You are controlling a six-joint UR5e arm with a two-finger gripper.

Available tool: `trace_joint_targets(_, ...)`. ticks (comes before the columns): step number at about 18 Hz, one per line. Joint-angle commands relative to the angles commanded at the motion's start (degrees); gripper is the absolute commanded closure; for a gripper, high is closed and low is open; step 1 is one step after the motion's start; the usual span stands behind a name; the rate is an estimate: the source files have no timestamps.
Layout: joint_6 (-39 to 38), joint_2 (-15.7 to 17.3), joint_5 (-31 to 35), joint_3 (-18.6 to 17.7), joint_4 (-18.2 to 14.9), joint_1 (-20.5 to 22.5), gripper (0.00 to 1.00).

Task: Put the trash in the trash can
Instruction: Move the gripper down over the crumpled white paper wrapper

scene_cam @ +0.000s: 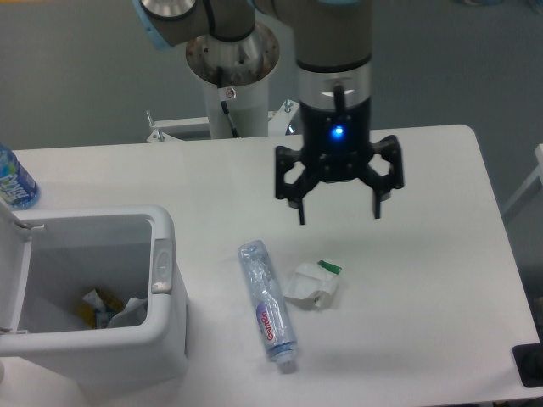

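Observation:
A flattened clear plastic bottle (266, 305) with a red-purple label lies on the white table, cap end toward the front. A small crumpled white wrapper (311, 285) with a green tab lies just right of it. The white trash can (165, 335) stands at the front left with its lid open; some scraps lie inside. My gripper (339, 214) hangs open and empty above the table, behind the wrapper and apart from it, fingers pointing down.
An uncrushed bottle with a blue label (14, 180) stands at the far left edge behind the bin. The arm's base column (233, 72) rises at the back. A dark object (529, 365) sits at the table's front right corner.

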Motion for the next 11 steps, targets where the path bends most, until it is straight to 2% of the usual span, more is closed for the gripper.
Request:
trace_joint_targets(4, 5.9, -1.4, 0.4, -1.4, -0.1, 2.3, 0.0)
trace_joint_targets(6, 6.4, -2.6, 0.4, -1.8, -0.1, 2.2, 0.0)
trace_joint_targets(7, 6.5, -3.2, 0.3, -3.2, 0.2, 2.1, 0.0)
trace_joint_targets(9, 6.5, -4.2, 0.4, -6.0, 2.6, 2.0, 0.0)
trace_joint_targets(11, 6.4, -4.6, 0.5, -11.2, 7.1, 1.9, 0.0)
